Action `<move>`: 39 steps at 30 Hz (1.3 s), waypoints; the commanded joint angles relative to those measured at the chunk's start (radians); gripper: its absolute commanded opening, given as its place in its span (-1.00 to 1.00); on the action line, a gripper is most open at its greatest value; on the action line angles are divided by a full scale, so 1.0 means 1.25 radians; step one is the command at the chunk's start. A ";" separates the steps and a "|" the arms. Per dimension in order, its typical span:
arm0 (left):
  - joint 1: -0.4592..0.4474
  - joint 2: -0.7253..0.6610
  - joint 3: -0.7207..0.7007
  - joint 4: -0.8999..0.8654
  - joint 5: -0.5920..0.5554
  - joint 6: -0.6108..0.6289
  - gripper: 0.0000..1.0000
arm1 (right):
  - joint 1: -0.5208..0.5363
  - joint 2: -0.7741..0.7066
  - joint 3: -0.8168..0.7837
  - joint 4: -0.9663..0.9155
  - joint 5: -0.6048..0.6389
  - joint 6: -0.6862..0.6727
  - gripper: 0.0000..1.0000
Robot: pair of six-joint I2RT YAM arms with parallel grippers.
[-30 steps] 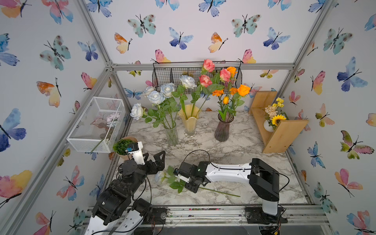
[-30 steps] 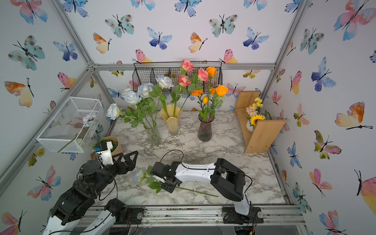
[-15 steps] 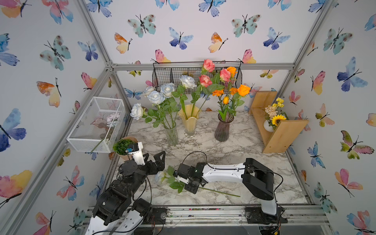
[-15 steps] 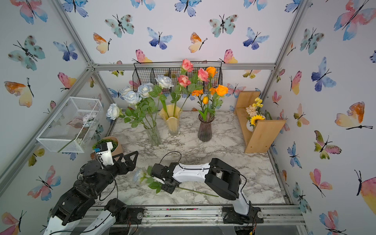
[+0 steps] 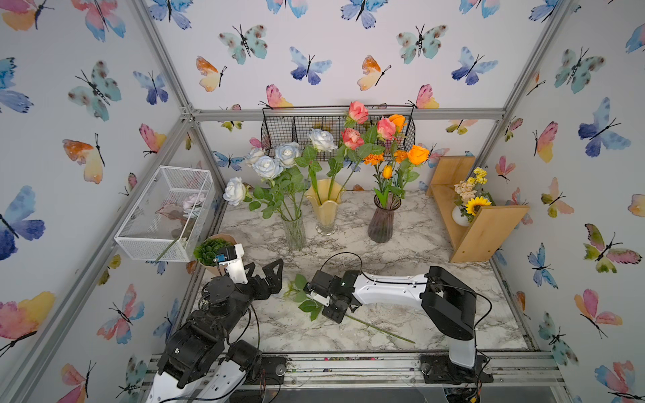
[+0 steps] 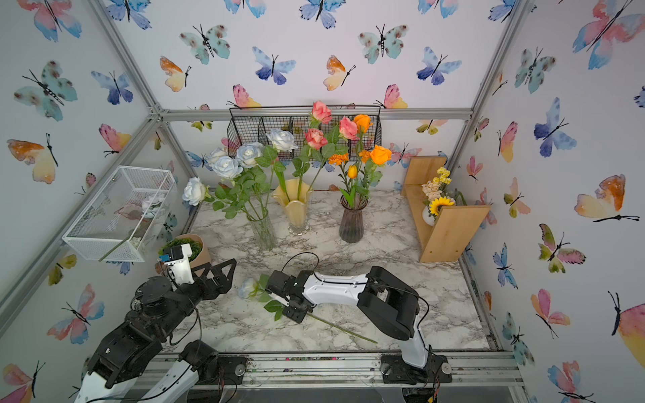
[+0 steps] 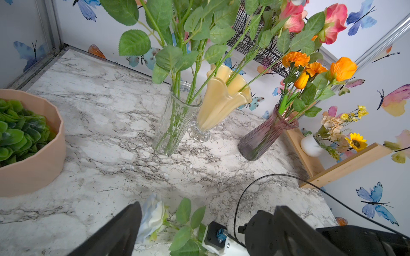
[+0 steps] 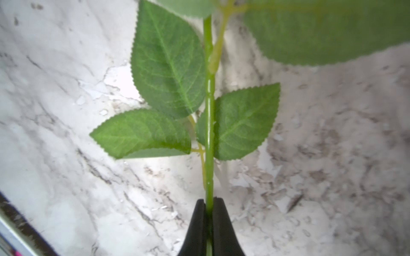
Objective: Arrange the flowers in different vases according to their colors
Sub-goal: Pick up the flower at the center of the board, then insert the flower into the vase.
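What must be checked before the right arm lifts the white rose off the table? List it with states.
1. Right gripper shut on the rose stem: ok.
2. Stem's far end lying free on the table: ok.
3. Left gripper open: ok.
4. Left gripper clear of the white bloom: ok.
5. Clear vase with the white roses upright: ok.

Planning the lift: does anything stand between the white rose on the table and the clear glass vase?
Nothing on the table does: bare marble lies between the white rose, gripped at its stem by the right gripper, and the clear vase. Leaves of the roses in it crowd its mouth.
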 commanded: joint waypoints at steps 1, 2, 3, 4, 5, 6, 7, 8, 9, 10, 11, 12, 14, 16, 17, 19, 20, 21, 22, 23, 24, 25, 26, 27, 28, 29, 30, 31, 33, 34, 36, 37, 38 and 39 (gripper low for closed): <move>-0.001 -0.013 -0.004 0.012 -0.009 -0.002 0.97 | -0.081 -0.141 -0.038 -0.004 0.060 -0.038 -0.95; -0.001 -0.015 -0.003 0.012 -0.012 -0.004 0.97 | -0.102 -0.171 -0.045 0.006 0.060 -0.041 -0.95; -0.001 -0.018 -0.004 0.011 -0.015 -0.005 0.97 | -0.120 -0.197 -0.051 0.015 0.061 -0.044 -0.95; -0.001 -0.021 -0.004 0.011 -0.017 -0.005 0.97 | -0.137 -0.228 -0.057 0.028 0.064 -0.047 -0.95; -0.001 -0.025 -0.004 0.011 -0.019 -0.006 0.97 | -0.152 -0.254 -0.060 0.042 0.069 -0.048 -0.95; -0.001 -0.026 -0.004 0.009 -0.022 -0.007 0.97 | -0.166 -0.280 -0.061 0.056 0.076 -0.049 -0.95; -0.001 -0.029 -0.005 0.009 -0.023 -0.008 0.97 | -0.180 -0.312 -0.061 0.078 0.084 -0.048 -0.95; -0.001 -0.030 -0.005 0.010 -0.025 -0.007 0.97 | -0.189 -0.339 -0.060 0.104 0.091 -0.045 -0.95; -0.001 -0.031 -0.005 0.010 -0.026 -0.008 0.97 | -0.194 -0.359 -0.060 0.125 0.095 -0.042 -0.95; -0.001 -0.032 -0.005 0.009 -0.027 -0.008 0.97 | -0.196 -0.384 -0.059 0.154 0.103 -0.035 -0.95; -0.001 -0.032 -0.004 0.008 -0.027 -0.009 0.98 | -0.197 -0.408 -0.059 0.188 0.109 -0.028 -0.95; -0.001 -0.031 -0.004 0.007 -0.028 -0.010 0.97 | -0.197 -0.431 -0.061 0.227 0.116 -0.021 -0.95; -0.001 -0.034 -0.005 0.009 -0.028 -0.010 0.98 | -0.197 -0.469 -0.062 0.307 0.127 -0.001 -0.95; -0.001 -0.036 -0.006 0.009 -0.026 -0.011 0.97 | -0.197 -0.497 -0.062 0.400 0.122 0.015 -0.95; -0.001 -0.035 -0.006 0.009 -0.025 -0.011 0.97 | -0.197 -0.505 -0.059 0.451 0.116 0.023 -0.95; -0.001 -0.032 -0.008 0.012 -0.021 -0.010 0.97 | -0.197 -0.508 -0.054 0.558 0.109 0.032 -0.95; -0.001 -0.030 -0.010 0.013 -0.019 -0.010 0.97 | -0.197 -0.501 -0.049 0.618 0.104 0.035 -0.95; -0.001 -0.026 -0.010 0.014 -0.015 -0.010 0.97 | -0.197 -0.488 -0.043 0.669 0.098 0.034 -0.95; -0.001 -0.021 -0.010 0.014 -0.012 -0.008 0.97 | -0.197 -0.472 -0.030 0.719 0.092 0.029 -0.95; -0.001 -0.018 -0.009 0.014 -0.008 -0.007 0.97 | -0.197 -0.451 -0.014 0.766 0.081 0.024 -0.95; -0.001 -0.016 -0.010 0.014 -0.003 -0.006 0.97 | -0.197 -0.433 -0.001 0.807 0.067 0.017 -0.95; -0.001 -0.015 -0.011 0.016 0.003 -0.005 0.97 | -0.197 -0.413 0.013 0.854 0.052 0.008 -0.95; -0.001 -0.012 -0.013 0.021 0.013 -0.002 0.97 | -0.197 -0.393 0.026 0.899 0.039 0.004 -0.95; -0.001 -0.009 -0.016 0.025 0.024 0.001 0.97 | -0.197 -0.378 0.034 0.938 0.032 -0.001 -0.95; -0.001 -0.002 -0.017 0.030 0.039 0.005 0.97 | -0.197 -0.358 0.044 0.981 0.024 -0.008 -0.95; -0.001 0.007 -0.018 0.033 0.055 0.009 0.97 | -0.197 -0.341 0.056 1.014 0.016 -0.012 -0.95; -0.001 0.015 -0.018 0.035 0.067 0.013 0.97 | -0.197 -0.324 0.068 1.038 0.010 -0.014 -0.95; -0.001 0.026 -0.018 0.039 0.083 0.017 0.97 | -0.197 -0.306 0.085 1.063 -0.001 -0.015 -0.95; -0.001 0.044 -0.019 0.042 0.107 0.025 0.97 | -0.196 -0.272 0.120 1.094 -0.022 -0.006 -0.95; -0.001 0.049 -0.018 0.042 0.112 0.027 0.98 | -0.196 -0.252 0.144 1.102 -0.032 0.002 -0.95; -0.001 0.053 -0.019 0.044 0.113 0.027 0.97 | -0.195 -0.211 0.200 1.098 -0.049 0.016 -0.95; -0.001 0.051 -0.020 0.046 0.114 0.027 0.97 | -0.193 -0.188 0.227 1.094 -0.057 0.022 -0.95; -0.001 0.049 -0.021 0.047 0.114 0.027 0.97 | -0.190 -0.164 0.258 1.088 -0.064 0.024 -0.95; -0.001 0.046 -0.022 0.049 0.115 0.027 0.97 | -0.189 -0.143 0.284 1.079 -0.067 0.023 -0.95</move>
